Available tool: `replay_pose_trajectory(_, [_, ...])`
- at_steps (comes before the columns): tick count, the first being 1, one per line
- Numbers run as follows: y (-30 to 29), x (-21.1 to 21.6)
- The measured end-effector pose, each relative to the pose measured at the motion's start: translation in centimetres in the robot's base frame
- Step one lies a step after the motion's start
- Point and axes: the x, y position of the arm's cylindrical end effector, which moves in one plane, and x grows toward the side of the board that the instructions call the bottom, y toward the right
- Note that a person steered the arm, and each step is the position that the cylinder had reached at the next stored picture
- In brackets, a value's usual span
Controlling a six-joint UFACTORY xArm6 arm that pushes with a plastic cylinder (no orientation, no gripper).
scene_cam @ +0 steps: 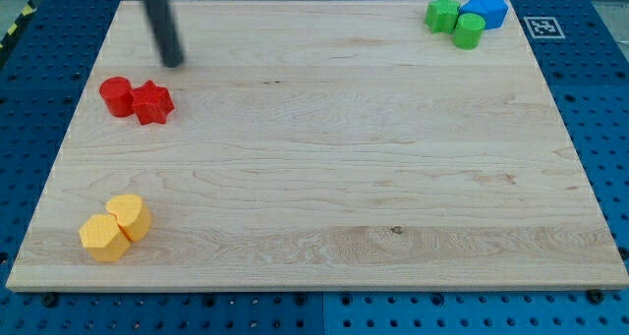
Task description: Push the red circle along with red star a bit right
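A red circle (116, 95) lies near the board's left edge, touching a red star (152, 103) on its right. My tip (173, 62) is above and slightly to the right of the red star, a short gap away, touching neither red block. The dark rod rises from it to the view's top edge.
Two yellow blocks (116, 227) sit together at the bottom left. A green star (442, 15), a green cylinder (469, 30) and a blue block (486, 11) cluster at the top right. The wooden board (324, 178) lies on a blue pegboard table with a marker tag (542, 26).
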Motion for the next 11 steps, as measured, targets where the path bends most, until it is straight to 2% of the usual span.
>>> replay_pose_trajectory(1, [-6.5, 0.1])
replay_pose_trajectory(2, [-6.6, 0.6])
replay_pose_trajectory(3, [-6.5, 2.8])
replay_pose_trajectory(4, [-6.5, 7.0])
replay_pose_trajectory(7, [-6.5, 6.6])
replay_pose_trajectory(10, [-0.3, 7.2])
replay_pose_trajectory(11, [1.9, 9.4])
